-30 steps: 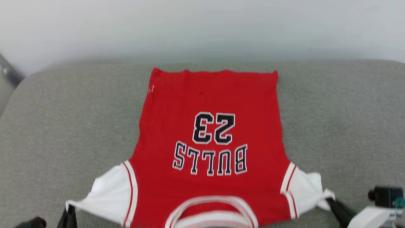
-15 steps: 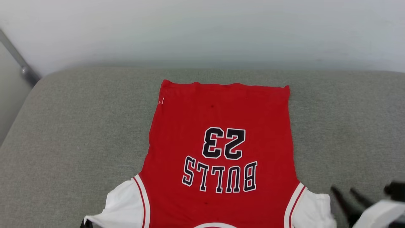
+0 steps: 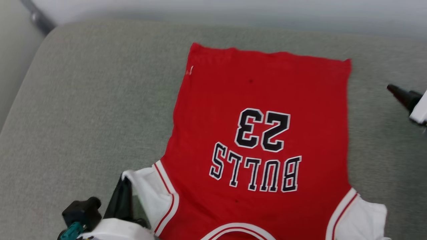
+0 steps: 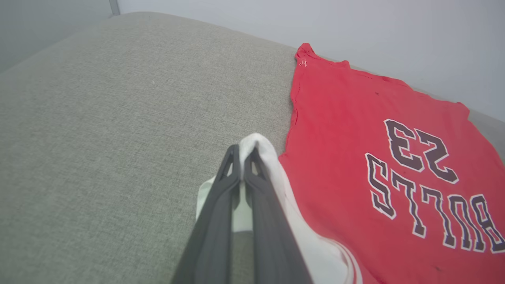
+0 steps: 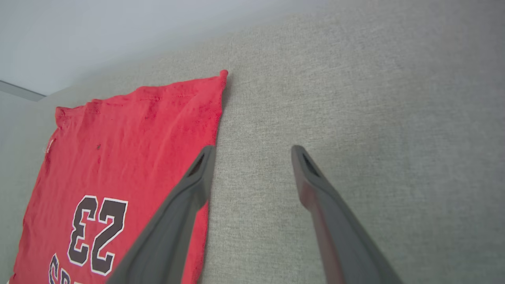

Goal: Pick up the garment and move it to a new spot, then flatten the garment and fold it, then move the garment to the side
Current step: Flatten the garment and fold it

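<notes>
Jersey is a bright red one, lying front up and mostly flat on a grey fabric cushion. From the head view it's upside down: the black white-outlined "23" sits above "BULLS", the straight hem is the far edge, and the striped collar trim is the near edge. The body looks pretty smooth, just light ripples along the hem.

Left hand is at the jersey's near left corner, both dark fingers pressed together on the white left sleeve. The pinched bit of sleeve sticks up past the fingertips in a little fold, raised off the cushion, while the rest of the sleeve trails back to the red-and-white striped armhole trim.

Right hand is off the jersey's right side edge, about level with the hem end, fingers spread wide with nothing between them, just bare cushion behind. One finger lines up with the jersey's edge in the wrist view, but I can't tell if it touches the fabric. The white right sleeve lies loose at the jersey's near right corner, well apart from that hand.

Beyond the hem there's a pale wall.
</notes>
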